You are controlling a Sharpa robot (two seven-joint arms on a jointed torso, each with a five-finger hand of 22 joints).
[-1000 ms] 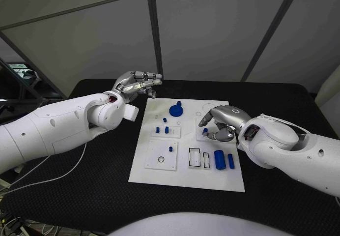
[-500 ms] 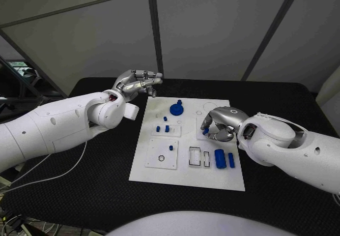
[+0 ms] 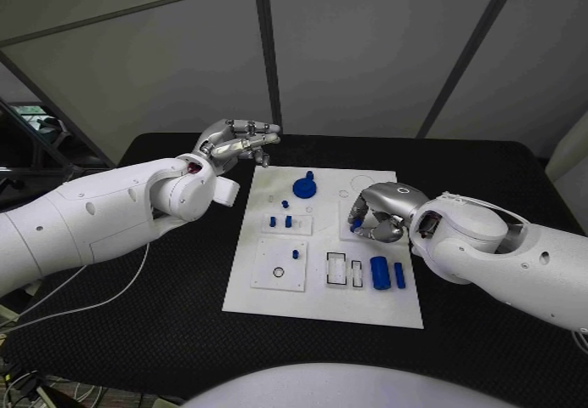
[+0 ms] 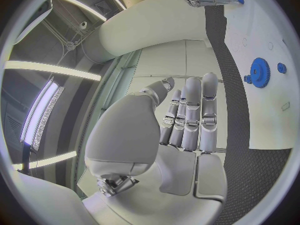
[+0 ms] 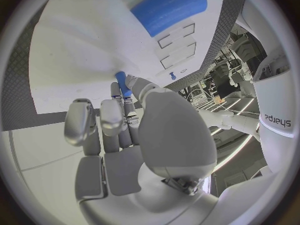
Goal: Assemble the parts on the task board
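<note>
The white task board [image 3: 325, 306] lies in the middle of the black table. My right hand [image 3: 380, 211] hovers over the board's right middle and pinches a small blue peg [image 3: 357, 224] between thumb and finger. The right wrist view shows this peg [image 5: 122, 83] at the fingertips, just above the board [image 5: 69, 50]. My left hand [image 3: 239, 140] is raised past the board's far left corner and holds nothing. Its fingers [image 4: 190, 110] lie straight and side by side. A blue gear [image 3: 305, 187] stands near the board's far edge, and the left wrist view also shows the gear [image 4: 259, 72].
Two blue cylinders [image 3: 380, 274] [image 3: 399, 277] lie at the board's right, next to two dark-framed slots [image 3: 336, 270]. Two short blue pegs [image 3: 272, 223] [image 3: 289, 223] stand in a small plate left of my right hand. Another peg [image 3: 298, 255] sits in the square plate nearer me.
My right hand has shifted slightly toward the board's middle with the blue peg still pinched. The left hand has hardly moved.
</note>
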